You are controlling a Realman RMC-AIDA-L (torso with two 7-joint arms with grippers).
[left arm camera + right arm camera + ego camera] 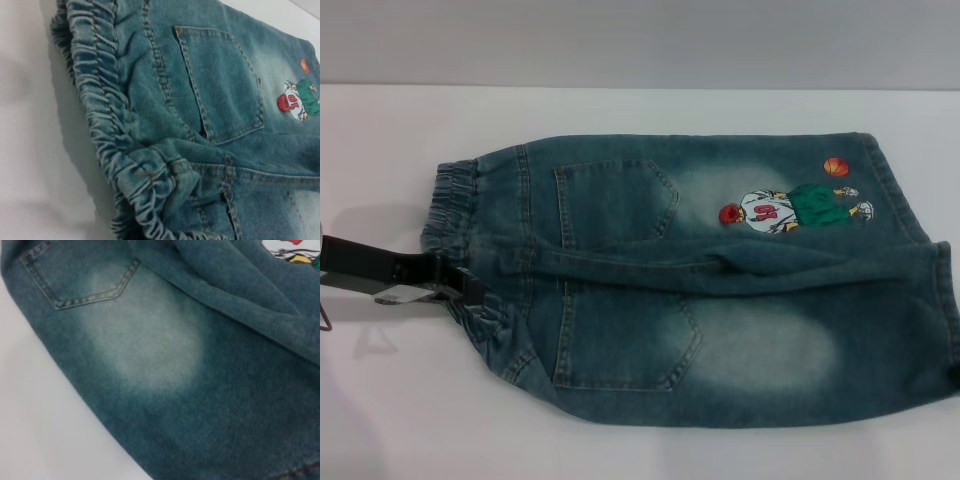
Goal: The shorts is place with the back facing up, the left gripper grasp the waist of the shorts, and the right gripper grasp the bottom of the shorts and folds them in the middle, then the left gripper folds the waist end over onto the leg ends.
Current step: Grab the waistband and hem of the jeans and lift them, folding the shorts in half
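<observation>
— Nearest us, what is the left arm doing?

— The left gripper (470, 290) sits low at the waist of the shorts (455, 205), right at the near half of the ruffled band. I judge its jaws clenched on the gathered cloth, since the band bunches up there.

— And the shorts (720, 290) themselves?

— Lying flat on the white table (620, 455), back pockets up, waist on the left, and a long ridge running down the middle between the legs.

— The right arm?

— Its gripper is out of sight; I cannot tell how its jaws stand. Its camera looks down close on the near leg.

— So how should the fold go?

— Pinch the near edge at both ends, lift together, and carry it over the ridge toward the far leg with the basketball cartoon (790, 208), keeping the leg ends (930, 300) squared.
</observation>
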